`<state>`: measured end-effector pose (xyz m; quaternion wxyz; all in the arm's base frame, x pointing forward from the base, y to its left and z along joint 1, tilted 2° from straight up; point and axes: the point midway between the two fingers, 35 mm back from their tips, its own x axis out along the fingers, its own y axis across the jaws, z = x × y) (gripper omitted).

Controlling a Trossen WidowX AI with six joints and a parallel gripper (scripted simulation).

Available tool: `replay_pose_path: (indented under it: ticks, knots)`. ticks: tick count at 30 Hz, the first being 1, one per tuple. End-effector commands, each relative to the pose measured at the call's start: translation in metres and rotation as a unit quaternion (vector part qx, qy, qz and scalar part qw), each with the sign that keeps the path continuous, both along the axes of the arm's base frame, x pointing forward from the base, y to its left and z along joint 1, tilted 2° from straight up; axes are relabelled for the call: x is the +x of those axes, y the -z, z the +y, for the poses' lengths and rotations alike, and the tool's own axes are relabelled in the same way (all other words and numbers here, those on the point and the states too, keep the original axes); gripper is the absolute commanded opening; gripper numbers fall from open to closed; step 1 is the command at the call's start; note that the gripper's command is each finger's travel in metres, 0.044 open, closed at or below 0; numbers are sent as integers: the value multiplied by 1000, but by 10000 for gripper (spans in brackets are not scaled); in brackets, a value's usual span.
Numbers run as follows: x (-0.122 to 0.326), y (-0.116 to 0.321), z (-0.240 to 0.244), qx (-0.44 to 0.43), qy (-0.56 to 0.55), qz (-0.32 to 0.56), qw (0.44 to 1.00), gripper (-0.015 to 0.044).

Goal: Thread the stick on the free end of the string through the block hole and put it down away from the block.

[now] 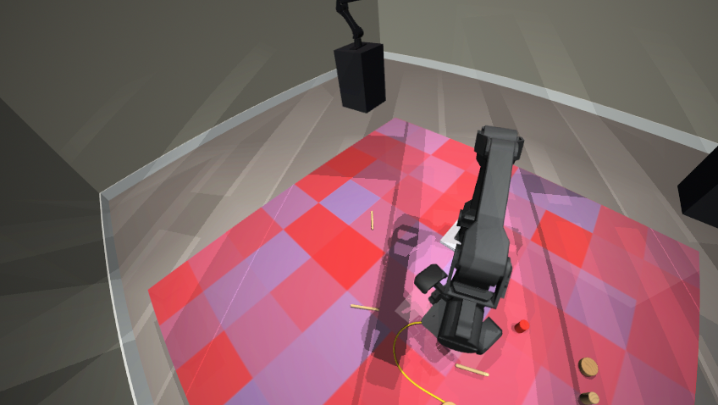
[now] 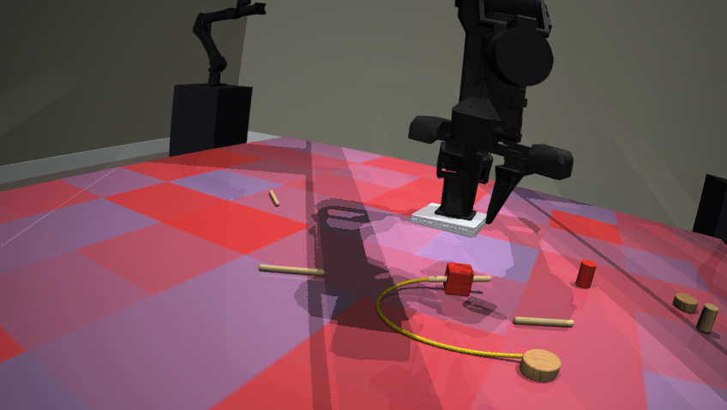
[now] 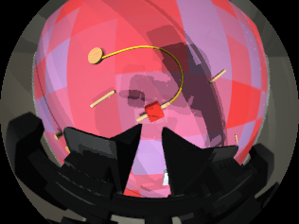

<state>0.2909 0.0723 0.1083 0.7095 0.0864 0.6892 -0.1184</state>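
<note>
In the top view, the claw sits well inside the edges of the checkered worktop, near a loose stick. In the exterior view, the string's stick pokes out both sides of the red block, and the yellow string curves round to the button. In the wrist view, the claw is partly open and empty, a narrow gap between its tips, apart from the block.
</note>
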Motion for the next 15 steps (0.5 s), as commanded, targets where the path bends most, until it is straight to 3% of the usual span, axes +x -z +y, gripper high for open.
replay_pose_path:
  ticks: [1,4,15]
  knots:
    - [-9,1,15,14,389,-7,921,123]
    - [-10,1,17,14,448,-9,894,123]
    - [-10,1,17,14,451,-9,892,123]
